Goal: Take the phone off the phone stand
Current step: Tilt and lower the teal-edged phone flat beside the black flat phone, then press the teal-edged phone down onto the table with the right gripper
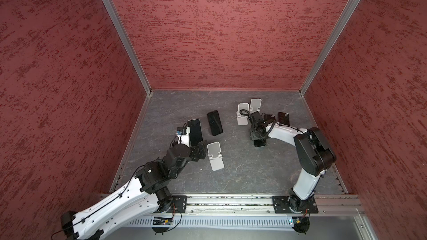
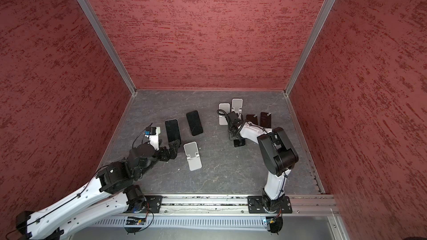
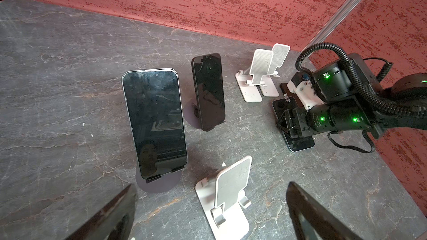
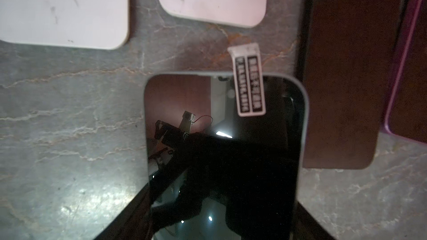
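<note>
Left gripper (image 3: 211, 188) hangs wide open and empty, well above the bench (image 3: 69, 88), its two dark fingers (image 3: 111, 215) framing the foot of the nearest silver-edged phone (image 3: 154, 121). That phone leans back on a dark round-based stand (image 3: 159, 185) left of the bench's middle, its lower edge caught behind two small lips. A second black phone (image 3: 209, 91) leans on a matching stand (image 3: 191, 121) just behind it, toward the back edge. Over by the back right corner, the right gripper (image 3: 288, 124) points down with its jaws against the long edges of a tagged phone (image 4: 226, 135) that lies flat on the bench. That phone looks as good as delivered, beside two phones (image 2: 258, 119) already lying along the right edge and in front of a pair of empty white stands (image 3: 261, 72). The step in hand, as I judge it, belongs to the right arm. The left arm, in its turn, should centre the jaws across the near phone's width and close on its long edges above the lips. Then it should draw the phone up along the lean rather than straight toward the arm, so that the lips are cleared and the light stand is not dragged or tipped. An empty white folding stand (image 3: 231, 181) sits just beside the approach path, so the finger on that side needs to stay clear of it. The glass and metal edges look slick, so the grip should be square and firm.
</note>
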Available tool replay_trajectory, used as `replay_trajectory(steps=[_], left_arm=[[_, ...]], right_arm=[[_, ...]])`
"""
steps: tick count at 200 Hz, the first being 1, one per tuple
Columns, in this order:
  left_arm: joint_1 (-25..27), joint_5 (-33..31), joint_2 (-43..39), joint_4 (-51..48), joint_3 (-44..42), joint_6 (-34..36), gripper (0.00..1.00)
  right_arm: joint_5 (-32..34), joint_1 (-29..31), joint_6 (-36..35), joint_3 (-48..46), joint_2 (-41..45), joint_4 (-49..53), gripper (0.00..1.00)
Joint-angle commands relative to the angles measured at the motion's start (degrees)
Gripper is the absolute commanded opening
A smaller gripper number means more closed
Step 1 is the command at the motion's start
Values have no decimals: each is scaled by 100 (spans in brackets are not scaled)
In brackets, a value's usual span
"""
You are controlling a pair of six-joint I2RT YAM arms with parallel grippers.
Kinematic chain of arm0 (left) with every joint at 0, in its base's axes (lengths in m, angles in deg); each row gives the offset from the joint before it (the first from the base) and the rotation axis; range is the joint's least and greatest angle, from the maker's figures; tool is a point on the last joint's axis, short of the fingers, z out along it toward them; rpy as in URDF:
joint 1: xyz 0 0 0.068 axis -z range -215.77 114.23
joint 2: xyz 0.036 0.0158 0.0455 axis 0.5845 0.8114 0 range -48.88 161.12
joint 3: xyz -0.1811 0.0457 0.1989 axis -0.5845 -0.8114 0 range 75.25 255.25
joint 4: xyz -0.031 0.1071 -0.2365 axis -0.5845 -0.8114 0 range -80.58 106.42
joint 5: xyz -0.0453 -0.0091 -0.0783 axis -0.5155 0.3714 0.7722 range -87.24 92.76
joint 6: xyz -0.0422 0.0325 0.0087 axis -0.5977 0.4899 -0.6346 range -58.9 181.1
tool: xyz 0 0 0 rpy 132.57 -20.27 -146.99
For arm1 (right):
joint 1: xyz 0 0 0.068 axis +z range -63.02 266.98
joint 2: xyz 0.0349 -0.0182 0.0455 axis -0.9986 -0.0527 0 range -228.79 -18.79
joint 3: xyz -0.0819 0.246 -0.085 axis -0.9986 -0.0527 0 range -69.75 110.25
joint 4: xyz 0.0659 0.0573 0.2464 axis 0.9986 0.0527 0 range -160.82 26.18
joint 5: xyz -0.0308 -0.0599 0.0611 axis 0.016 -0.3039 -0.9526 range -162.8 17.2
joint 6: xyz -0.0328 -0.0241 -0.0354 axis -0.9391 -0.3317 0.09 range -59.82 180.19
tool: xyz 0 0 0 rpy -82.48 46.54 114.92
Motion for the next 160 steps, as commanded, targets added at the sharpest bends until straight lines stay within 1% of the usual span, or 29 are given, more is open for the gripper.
replay_trajectory(steps=[1, 123, 160], left_arm=[[-31, -55, -44, 36, -72, 21, 100], [-51, -44, 47, 53, -19, 57, 100], [-57, -7, 75, 93, -35, 51, 99]], right_arm=[[-188, -74, 16, 25, -207, 100, 68], [-1037, -307, 240, -453, -248, -456, 68], [-1150, -327, 284, -537, -267, -551, 69]])
